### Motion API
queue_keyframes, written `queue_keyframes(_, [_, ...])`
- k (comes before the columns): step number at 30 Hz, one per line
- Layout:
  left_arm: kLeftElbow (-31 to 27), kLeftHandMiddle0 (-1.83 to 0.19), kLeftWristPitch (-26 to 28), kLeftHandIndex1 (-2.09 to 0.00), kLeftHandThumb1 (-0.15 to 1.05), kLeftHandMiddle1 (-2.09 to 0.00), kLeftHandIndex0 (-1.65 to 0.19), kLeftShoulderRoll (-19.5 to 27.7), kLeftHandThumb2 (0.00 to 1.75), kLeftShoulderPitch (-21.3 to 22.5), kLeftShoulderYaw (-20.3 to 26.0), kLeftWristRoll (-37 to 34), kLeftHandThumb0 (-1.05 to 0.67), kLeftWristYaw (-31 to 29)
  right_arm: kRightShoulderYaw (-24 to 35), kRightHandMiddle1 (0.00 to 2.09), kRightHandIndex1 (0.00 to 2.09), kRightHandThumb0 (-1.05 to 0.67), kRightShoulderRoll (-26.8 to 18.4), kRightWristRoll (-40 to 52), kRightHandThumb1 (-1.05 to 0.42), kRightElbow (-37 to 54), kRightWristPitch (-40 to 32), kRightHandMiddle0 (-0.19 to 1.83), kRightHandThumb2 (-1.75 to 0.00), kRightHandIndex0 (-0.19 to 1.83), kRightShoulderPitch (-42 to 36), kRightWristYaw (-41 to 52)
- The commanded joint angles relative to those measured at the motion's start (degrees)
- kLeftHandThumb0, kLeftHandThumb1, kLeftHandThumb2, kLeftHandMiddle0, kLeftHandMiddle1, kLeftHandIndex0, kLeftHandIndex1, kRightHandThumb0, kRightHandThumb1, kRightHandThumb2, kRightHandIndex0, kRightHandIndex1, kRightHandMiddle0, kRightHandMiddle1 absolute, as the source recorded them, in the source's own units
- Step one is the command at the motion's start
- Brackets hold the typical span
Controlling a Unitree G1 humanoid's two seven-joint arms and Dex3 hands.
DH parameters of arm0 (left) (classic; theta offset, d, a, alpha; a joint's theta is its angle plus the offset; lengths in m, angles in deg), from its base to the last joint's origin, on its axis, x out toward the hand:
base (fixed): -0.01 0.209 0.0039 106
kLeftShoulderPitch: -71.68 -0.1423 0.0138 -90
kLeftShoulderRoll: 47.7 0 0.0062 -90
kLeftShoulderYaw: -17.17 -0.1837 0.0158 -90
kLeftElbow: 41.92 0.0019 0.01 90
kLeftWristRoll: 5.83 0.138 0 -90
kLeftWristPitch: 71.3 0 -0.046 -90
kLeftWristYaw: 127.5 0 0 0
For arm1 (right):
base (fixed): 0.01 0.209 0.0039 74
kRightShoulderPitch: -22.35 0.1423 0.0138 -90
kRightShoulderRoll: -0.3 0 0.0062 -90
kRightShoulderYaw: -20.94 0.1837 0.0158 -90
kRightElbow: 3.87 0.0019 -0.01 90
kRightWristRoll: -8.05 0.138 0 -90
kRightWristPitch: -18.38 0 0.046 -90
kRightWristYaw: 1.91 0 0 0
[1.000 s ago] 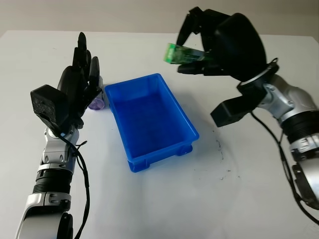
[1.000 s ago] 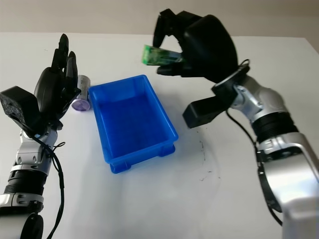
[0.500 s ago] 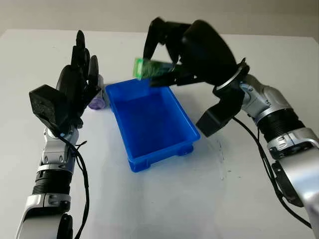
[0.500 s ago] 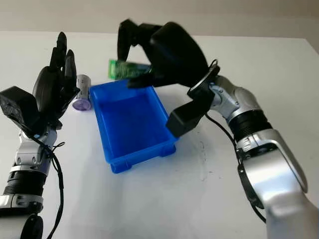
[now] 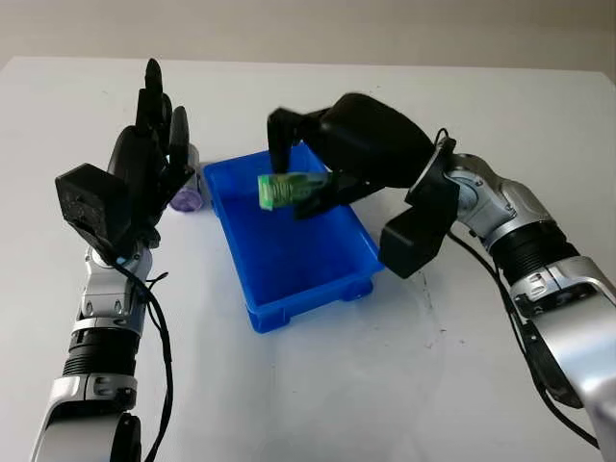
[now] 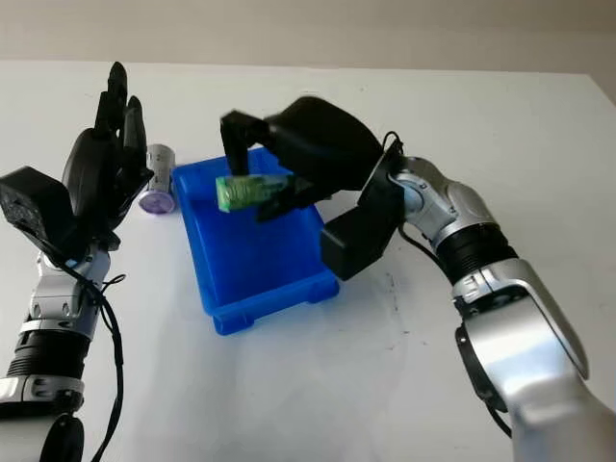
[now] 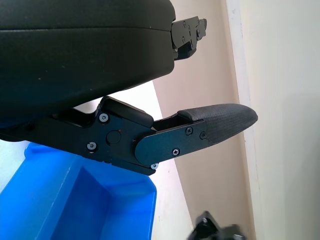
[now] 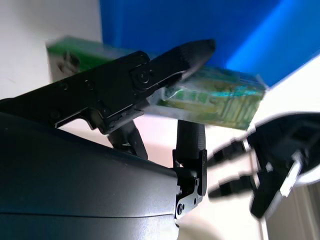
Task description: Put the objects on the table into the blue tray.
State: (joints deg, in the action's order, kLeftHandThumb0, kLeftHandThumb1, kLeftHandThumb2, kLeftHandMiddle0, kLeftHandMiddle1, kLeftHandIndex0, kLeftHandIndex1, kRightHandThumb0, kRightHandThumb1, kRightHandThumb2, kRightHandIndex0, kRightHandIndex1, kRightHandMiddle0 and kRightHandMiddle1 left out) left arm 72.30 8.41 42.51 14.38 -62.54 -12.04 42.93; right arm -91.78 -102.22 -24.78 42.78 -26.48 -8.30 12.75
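My right hand [image 5: 303,183] is shut on a green box [image 5: 281,189] and holds it just above the inside of the blue tray [image 5: 308,279]. The same green box [image 8: 215,97] lies between the fingers in the right wrist view, with blue tray floor behind it. A purple-capped cylinder [image 5: 188,197] lies on the table by the tray's far left corner. My left hand [image 5: 144,164] is open and raised upright left of the tray, close to the cylinder.
The white table [image 5: 385,385] spreads wide in front of and to the right of the tray. A corner of the tray [image 7: 100,200] is in the left wrist view.
My right hand has carried the green box left and down, from above the tray's far rim to over its interior. The left hand has stayed put.
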Motion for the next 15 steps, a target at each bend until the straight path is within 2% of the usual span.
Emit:
queue_keyframes(1, [-0.97,0.19,-0.20,0.00,1.05,0.00,0.19,0.14,0.67,-0.45,0.26,-0.32,-0.78,-0.16,-0.05,1.54,1.48,-0.75,-0.98,1.68,-1.05,2.32,-1.30,0.09,-0.18,0.18,-0.81,4.05])
queue_keyframes(2, [-1.01,0.19,-0.05,0.00,1.05,0.00,0.19,0.17,0.68,-0.45,0.23,-0.28,-0.78,-0.18,0.03,1.19,1.06,-0.78,-1.22,2.11,-1.05,3.17,-1.86,0.10,-0.21,0.20,-0.98,5.74])
queue_keyframes(3, [-1.05,0.19,0.03,0.00,1.05,0.00,0.19,0.17,0.68,-0.44,0.20,-0.25,-0.78,-0.17,0.21,0.95,0.78,-0.81,-1.37,2.64,-1.05,3.99,-2.48,0.11,-0.24,0.21,-1.23,7.25])
queue_keyframes(4, [-1.03,0.19,0.02,0.00,1.05,0.00,0.19,0.18,0.68,-0.42,0.16,-0.22,-0.79,-0.22,0.43,0.72,0.54,-0.82,-1.45,3.25,-1.05,4.75,-3.08,0.14,-0.25,0.24,-1.52,8.53])
queue_keyframes(6, [-0.98,0.19,0.12,0.00,1.05,0.00,0.19,0.25,0.68,-0.35,0.06,-0.10,-0.79,-0.31,0.79,0.34,0.20,-0.85,-1.61,4.36,-1.05,6.28,-4.49,0.15,-0.29,0.22,-2.02,11.03])
queue_keyframes(9, [-0.89,0.19,-0.04,0.00,1.05,0.00,0.19,0.35,0.68,-0.29,-0.10,0.24,-0.79,-0.28,1.38,0.14,0.05,-0.86,-1.56,6.06,-1.05,8.30,-6.51,0.06,-0.34,0.10,-2.88,13.51])
queue_keyframes(15, [-1.00,0.19,0.29,0.00,1.05,0.00,0.19,0.37,0.69,-0.34,-0.15,0.41,-0.79,-0.14,2.95,0.03,0.00,-0.87,-1.19,8.86,-1.05,10.48,-8.33,-0.09,-0.43,-0.10,-4.05,14.94])
